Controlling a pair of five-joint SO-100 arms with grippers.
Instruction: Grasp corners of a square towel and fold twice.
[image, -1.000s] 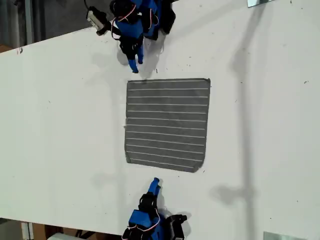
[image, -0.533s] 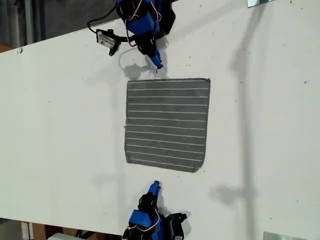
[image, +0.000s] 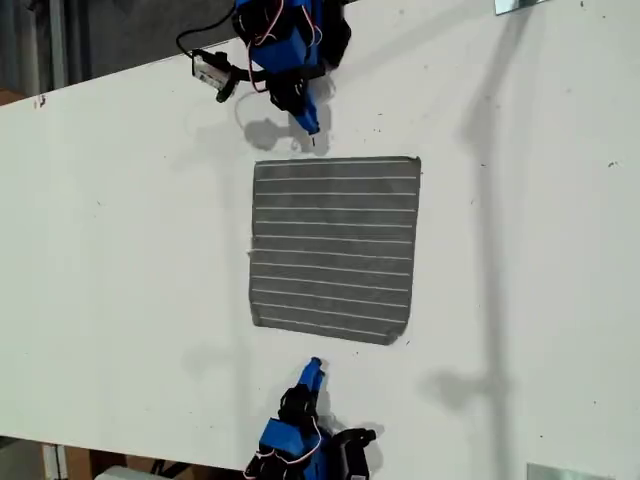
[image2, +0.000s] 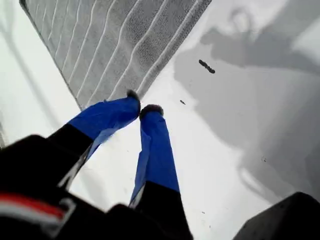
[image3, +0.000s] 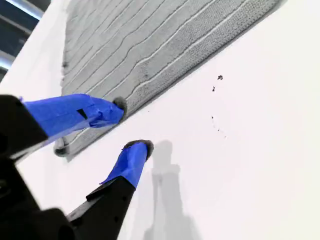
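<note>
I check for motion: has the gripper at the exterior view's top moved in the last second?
Yes. That gripper swung toward the exterior view's right, along the towel edge.

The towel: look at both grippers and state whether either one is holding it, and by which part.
Nothing is held. The towel lies flat on the table. My first gripper is nearly shut and empty beside the towel's edge; my second gripper is open near the edge, gripping nothing.

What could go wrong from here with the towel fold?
My first gripper sits at the towel edge with jaws almost shut; pressing on may shove and wrinkle the flat cloth instead of grasping it. My second gripper is open, but the nearest corner lies off to one side, so closing here could pinch the edge and skew the fold.
</note>
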